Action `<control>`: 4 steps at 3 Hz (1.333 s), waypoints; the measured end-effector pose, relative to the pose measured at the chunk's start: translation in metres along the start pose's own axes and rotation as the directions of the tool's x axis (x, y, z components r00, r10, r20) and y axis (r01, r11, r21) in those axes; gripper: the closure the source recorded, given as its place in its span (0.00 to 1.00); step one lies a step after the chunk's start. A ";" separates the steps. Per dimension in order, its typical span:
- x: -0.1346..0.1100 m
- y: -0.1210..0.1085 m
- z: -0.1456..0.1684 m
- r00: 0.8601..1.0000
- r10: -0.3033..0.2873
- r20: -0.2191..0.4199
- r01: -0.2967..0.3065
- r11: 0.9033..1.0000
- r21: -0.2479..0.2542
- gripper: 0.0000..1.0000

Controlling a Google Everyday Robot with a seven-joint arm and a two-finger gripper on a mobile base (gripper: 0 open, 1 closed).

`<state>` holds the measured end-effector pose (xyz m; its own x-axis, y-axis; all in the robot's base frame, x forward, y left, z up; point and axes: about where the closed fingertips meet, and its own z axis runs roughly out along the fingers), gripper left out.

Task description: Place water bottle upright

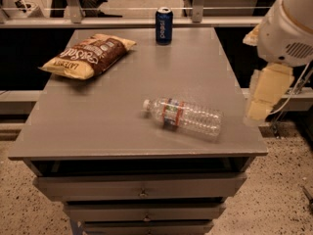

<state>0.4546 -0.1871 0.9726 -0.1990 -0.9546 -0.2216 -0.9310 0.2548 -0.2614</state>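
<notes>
The water bottle [185, 117] lay on its side on the grey table [98, 126], in the near-right part of the top, not far from the front edge and closer to the right edge than to the left. Its long axis ran almost left to right across the table with a slight slant. The white cap pointed left and a little toward the far side, while the base pointed right and a little toward the front edge. The red, white and blue label band circled the body nearer the cap than the base, and the clear ribbed section filled the right half. The gripper [257, 109] hung off the table's right side, just beyond the edge and beside the bottle's base end. It was apart from the bottle and held nothing that could be seen. It was released, not clenched. Above it sat the arm's bulky white housing [286, 31]. A dark blue can [164, 26] stood upright at the far edge of the table, well away from the bottle, and a bag of chips [88, 55] lay flat at the far left. Drawers [142, 186] showed below the tabletop.
</notes>
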 end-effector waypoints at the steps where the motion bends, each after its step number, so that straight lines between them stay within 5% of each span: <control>1: -0.052 -0.003 0.034 0.999 -0.018 0.033 0.019 1.000 -0.020 0.00; 2: -0.097 0.009 0.069 0.999 -0.019 0.045 0.022 0.998 -0.064 0.00; 4: -0.123 0.016 0.132 1.000 0.026 0.001 -0.025 0.991 -0.134 0.00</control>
<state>0.5049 -0.0455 0.8715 -0.2225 -0.9477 -0.2288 -0.9582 0.2558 -0.1278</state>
